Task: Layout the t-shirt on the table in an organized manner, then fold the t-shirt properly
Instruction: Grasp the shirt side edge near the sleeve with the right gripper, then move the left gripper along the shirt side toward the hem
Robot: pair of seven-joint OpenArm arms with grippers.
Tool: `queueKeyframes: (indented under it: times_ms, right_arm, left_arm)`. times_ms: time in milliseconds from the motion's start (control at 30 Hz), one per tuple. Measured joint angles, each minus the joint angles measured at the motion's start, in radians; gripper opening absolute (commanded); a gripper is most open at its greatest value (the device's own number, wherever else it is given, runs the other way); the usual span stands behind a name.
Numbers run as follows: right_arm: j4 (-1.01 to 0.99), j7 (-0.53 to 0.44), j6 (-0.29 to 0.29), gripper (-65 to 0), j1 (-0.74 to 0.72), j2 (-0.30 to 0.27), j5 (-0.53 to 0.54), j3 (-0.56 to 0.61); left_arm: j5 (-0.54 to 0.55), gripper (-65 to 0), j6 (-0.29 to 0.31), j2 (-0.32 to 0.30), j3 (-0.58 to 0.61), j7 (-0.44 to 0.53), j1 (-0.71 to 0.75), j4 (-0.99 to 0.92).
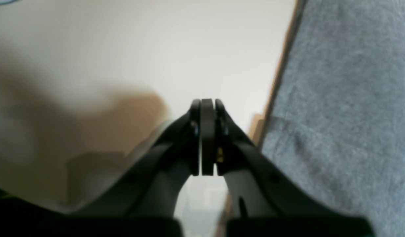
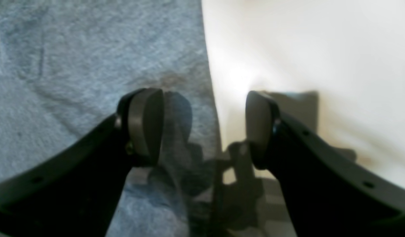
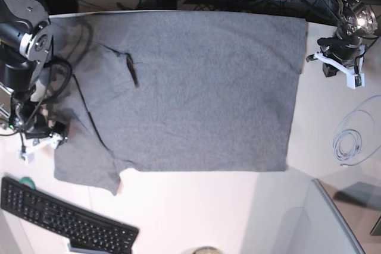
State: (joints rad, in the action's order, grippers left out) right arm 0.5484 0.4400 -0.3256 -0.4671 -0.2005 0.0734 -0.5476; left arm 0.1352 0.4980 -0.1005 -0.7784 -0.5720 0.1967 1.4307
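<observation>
While the shirt lies spread: the t-shirt covers most of the table, hem side near the left arm, collar and sleeve side near the right arm.
Left gripper: the left gripper is pressed together with nothing in it, hovering over bare white just beside the shirt's straight edge.
Right gripper: the right gripper has its fingers spread, one finger over grey cloth, the other over bare table, straddling the cloth's border; nothing is pinched.
Risk, right side: if those fingers close here, I'd guess they catch only a thin lip of fabric, which could slip out on the lift and leave a crooked fold.
Risk, wrinkles: a dark crease and a ridge line toward the lower sleeve show the cloth isn't flat there; folding over them would probably lock the bumps in.
Risk, left side: shut as it is, that gripper can only push; a nudge could ruck the straight edge.
Far edge: the shirt's top border runs close to the table's back rim, with cables beyond, so there's little room to drag that way.
Near side: open white surface, though the keyboard sits close to the sleeve corner.
Right of view: the coiled white cable lies well apart from the cloth.
</observation>
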Motion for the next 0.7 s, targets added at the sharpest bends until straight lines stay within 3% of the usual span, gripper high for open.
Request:
queueKeyframes:
  times_ms: [233, 600, 700]
  right_arm:
    - [0.005, 0.016, -0.006, -29.3, 0.0, 0.013, 0.005, 0.003]
    - [0.008, 0.059, -0.006, -62.1, 0.003, 0.014, 0.005, 0.003]
    - [0.008, 0.06, -0.006, -64.5, 0.003, 0.016, 0.004, 0.003]
  left_arm:
    - [0.0, -65.0, 0.0, -0.002, 0.0, 0.0, -0.005, -0.003]
    - [-0.002, -65.0, -0.001, -0.003, 0.004, -0.002, -0.015, -0.006]
    - [0.002, -65.0, 0.0, -0.003, 0.008, 0.0, -0.053, -0.034]
